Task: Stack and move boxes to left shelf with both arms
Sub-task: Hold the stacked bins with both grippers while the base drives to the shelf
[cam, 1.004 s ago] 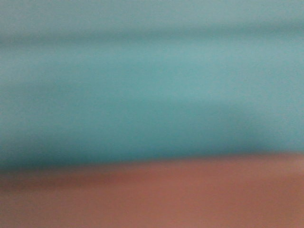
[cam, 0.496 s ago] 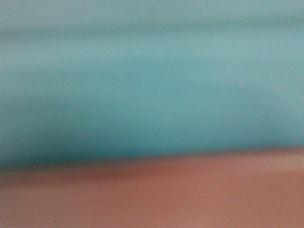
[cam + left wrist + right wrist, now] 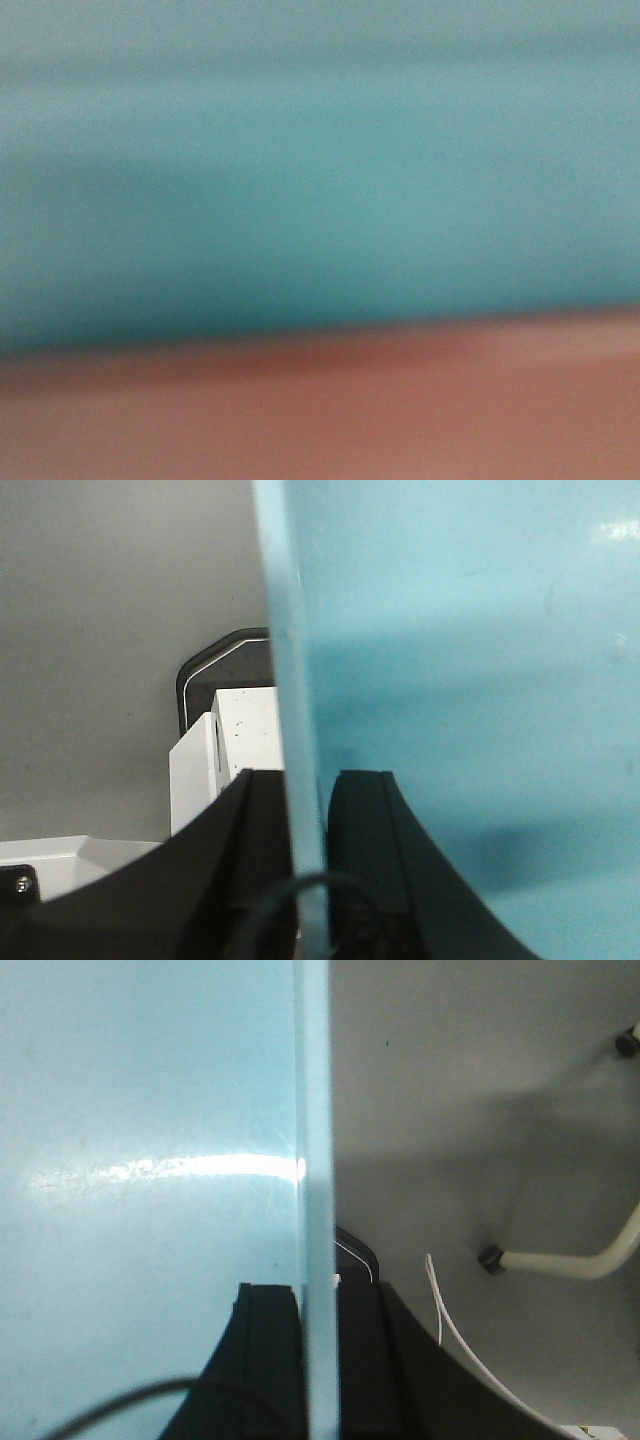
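Blue box (image 3: 320, 180): fills most of the front view, blurred, hard against the lens; carried between both arms.
Pink box (image 3: 320, 420): band directly below the blue; probably stacked under it, seam too blurred to confirm.
Handling: thin stiff plastic, likely light and slick; grip opposite walls at the rim, keep level.
Left claw (image 3: 305, 800): pinching the blue wall, one finger each side.
Right claw (image 3: 318, 1320): same, opposite wall.
Views: only wrists show grips and floor (image 3: 480, 1110); only front shows pink.
Left shelf: unseen.
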You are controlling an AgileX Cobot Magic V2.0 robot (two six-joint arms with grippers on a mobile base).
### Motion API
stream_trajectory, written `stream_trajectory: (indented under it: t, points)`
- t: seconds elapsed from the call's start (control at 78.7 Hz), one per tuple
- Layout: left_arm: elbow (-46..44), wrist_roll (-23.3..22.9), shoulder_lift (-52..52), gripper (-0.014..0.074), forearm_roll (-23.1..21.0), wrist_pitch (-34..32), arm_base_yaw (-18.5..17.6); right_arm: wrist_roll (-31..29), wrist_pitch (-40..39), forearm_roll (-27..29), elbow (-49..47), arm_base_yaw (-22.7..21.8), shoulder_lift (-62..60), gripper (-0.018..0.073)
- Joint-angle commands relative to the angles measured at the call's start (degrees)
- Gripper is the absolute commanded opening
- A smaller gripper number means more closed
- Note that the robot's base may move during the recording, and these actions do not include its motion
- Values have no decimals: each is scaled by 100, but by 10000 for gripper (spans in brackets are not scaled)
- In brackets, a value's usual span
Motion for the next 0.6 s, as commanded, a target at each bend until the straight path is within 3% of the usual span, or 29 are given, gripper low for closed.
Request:
stream_trajectory:
  t: [0.0, 0.178, 0.419, 0.585]
  points:
    - [-252, 40, -163, -4, -674, 213, -70, -8, 80, 227, -223, 34, -172, 67]
    - [-252, 40, -163, -4, -513, 213, -70, -8, 80, 227, -223, 34, -172, 67]
    - [-252, 40, -163, -4, 757, 213, -70, -8, 80, 227, -223, 34, -172, 67]
    - [-252, 40, -163, -4, 1200, 191, -70, -8, 86, 227, -223, 34, -172, 67]
